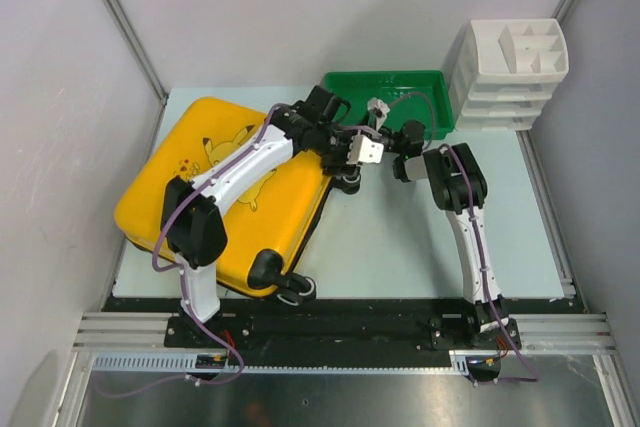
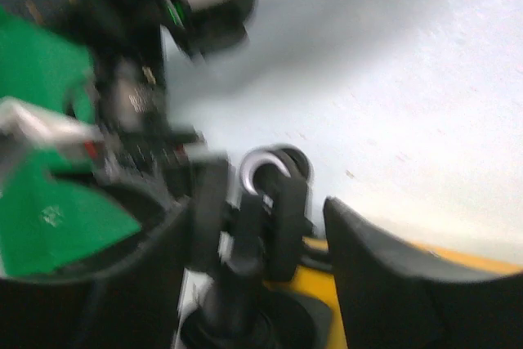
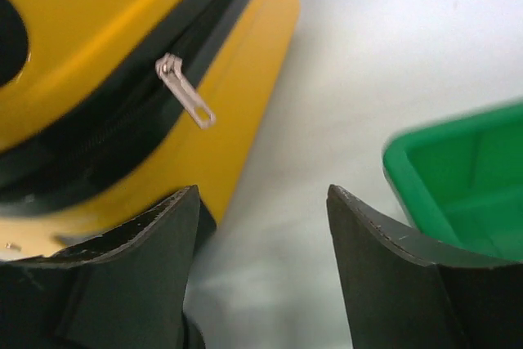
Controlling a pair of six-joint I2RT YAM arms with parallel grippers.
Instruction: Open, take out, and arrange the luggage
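The yellow luggage (image 1: 225, 192) lies flat and closed on the left of the table, Pikachu print up. My left gripper (image 1: 350, 177) reaches over it to its far right corner. In the blurred left wrist view the left gripper (image 2: 261, 234) is open, with a black caster wheel (image 2: 275, 195) between its fingers. My right gripper (image 1: 392, 159) is just right of that corner. In the right wrist view the right gripper (image 3: 261, 243) is open and empty over the table. The luggage (image 3: 122, 30) with its closed black zipper band and silver zipper pull (image 3: 186, 91) is ahead on the left.
A green plastic tray (image 1: 390, 82) stands at the back, just behind both grippers; it also shows in the right wrist view (image 3: 458, 177). A white compartmented organizer (image 1: 510, 67) stands at the back right. Grey walls close the table on three sides.
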